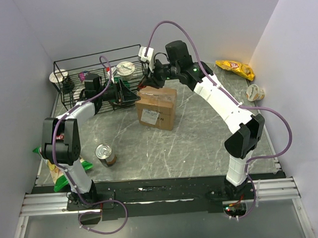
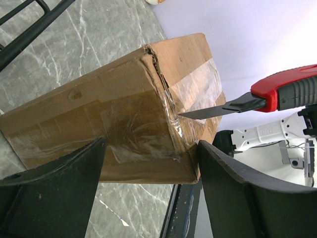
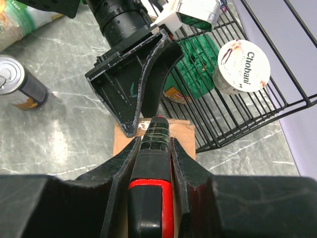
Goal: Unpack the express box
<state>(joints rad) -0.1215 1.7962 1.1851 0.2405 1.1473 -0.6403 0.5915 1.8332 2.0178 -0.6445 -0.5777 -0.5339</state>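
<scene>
While right gripper (image 3: 151, 163) clamped red box cutter (image 2: 285, 94), blade tip met taped seam of express box (image 2: 124, 109); left gripper (image 2: 148, 163) was open at box's left side, contact unclear. Best kept cut shallow, along tape.

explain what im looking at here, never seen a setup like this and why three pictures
Two robot arms are bolted to a table's near edge. One picture looks down from above; the other two come from cameras on each wrist. The right pincer is shut on a red-handled knife, its blade at the taped end of the brown express box. The left pincer stands open, both fingers at the left side of that box. Also there: a black wire basket holding a Chobani cup, and outside it a tin can and a yellow snack bag.
</scene>
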